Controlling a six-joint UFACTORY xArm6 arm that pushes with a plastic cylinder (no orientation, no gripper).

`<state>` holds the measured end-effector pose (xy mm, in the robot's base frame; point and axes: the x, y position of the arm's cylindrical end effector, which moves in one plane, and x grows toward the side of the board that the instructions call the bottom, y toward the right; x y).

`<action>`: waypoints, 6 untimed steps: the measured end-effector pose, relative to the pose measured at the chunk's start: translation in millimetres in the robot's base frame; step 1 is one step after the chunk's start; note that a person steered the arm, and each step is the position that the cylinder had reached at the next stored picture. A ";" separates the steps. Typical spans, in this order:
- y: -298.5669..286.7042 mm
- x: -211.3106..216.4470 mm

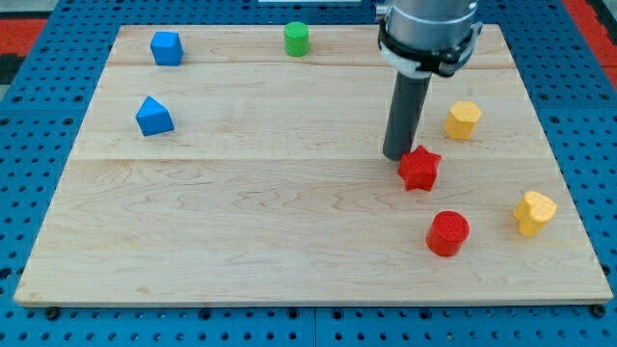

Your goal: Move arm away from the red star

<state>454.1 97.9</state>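
Observation:
The red star [419,170] lies on the wooden board [241,222] at the view's right of centre. My tip [396,155] stands just to the upper left of the star, touching or almost touching it. The dark rod rises from there to the arm's grey end at the view's top.
A red cylinder [447,233] lies below the star. A yellow hexagon block [463,120] lies to the star's upper right, and a yellow heart-like block [534,212] at the far right. A green cylinder [296,40] and two blue blocks [167,48] [153,117] are at the top and left.

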 end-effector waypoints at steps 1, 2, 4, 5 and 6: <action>0.0 38.3; -8.9 71.1; -22.2 137.7; 40.0 152.1; 75.0 134.8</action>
